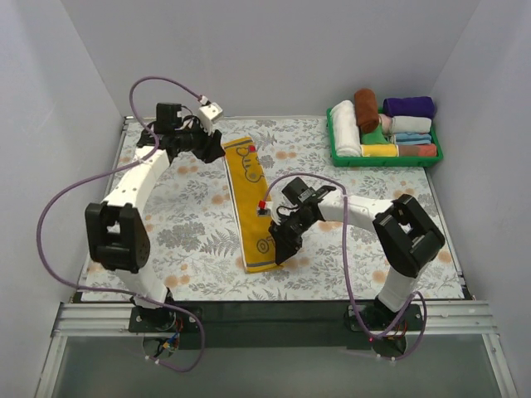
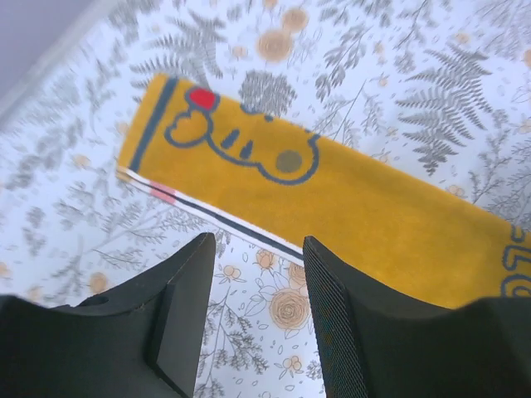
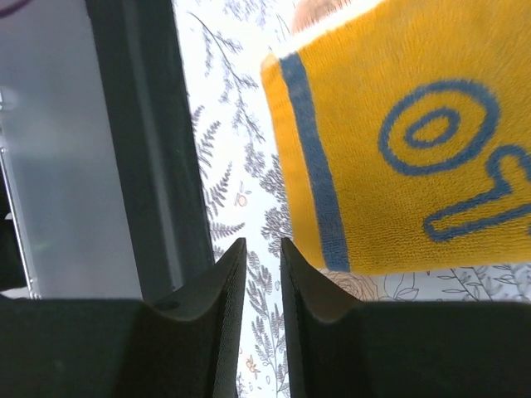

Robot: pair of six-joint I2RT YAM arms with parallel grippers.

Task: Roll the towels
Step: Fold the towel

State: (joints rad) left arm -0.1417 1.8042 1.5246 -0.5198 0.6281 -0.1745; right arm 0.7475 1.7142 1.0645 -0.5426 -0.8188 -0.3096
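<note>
The mustard-yellow towel [image 1: 249,203] lies flat on the floral table, folded into a long narrow strip running from far to near. Blue-grey drawings mark its far end [image 2: 249,149] and its near end [image 3: 415,141]. My left gripper [image 1: 216,152] hovers just left of the far end. It [image 2: 257,245] is open, and only tablecloth shows between its fingers. My right gripper [image 1: 279,247] sits beside the near right corner. Its [image 3: 262,249] jaws stand a narrow gap apart with nothing in them. A rust-brown towel [image 1: 366,109] lies rolled in the tray.
A green plastic tray [image 1: 390,161] at the back right holds several rolled cloths in white, purple, green and other colours. The table's dark near edge [image 3: 141,149] runs close to my right gripper. White walls enclose the table on three sides.
</note>
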